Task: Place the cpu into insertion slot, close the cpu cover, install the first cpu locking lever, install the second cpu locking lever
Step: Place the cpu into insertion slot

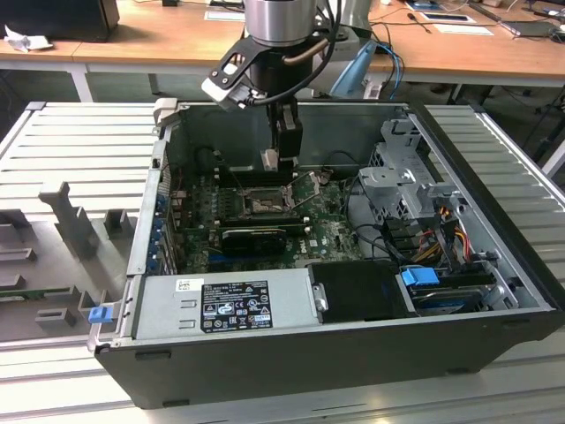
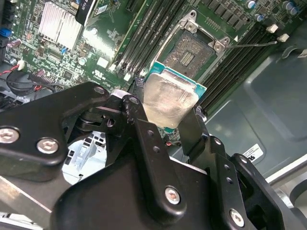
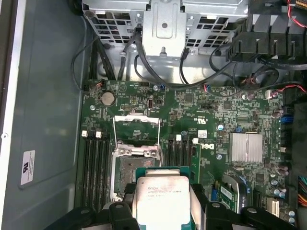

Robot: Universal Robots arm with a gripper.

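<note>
Even overhead light is washing the ribbed table [image 1: 71,141] pale at nine o'clock in the exterior view, the computer case [image 1: 353,353] is shading its own interior, and in the second wrist view glare is bleaching the cpu [image 2: 168,100] and a patch of the motherboard [image 2: 103,45].

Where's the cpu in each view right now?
Exterior view: cpu at the gripper tip, above the motherboard.
Second wrist view: cpu clamped in the gripper, beside the open socket.
First wrist view: cpu in the gripper, overlapping the open socket.
Shared landmark: the open socket.
</note>
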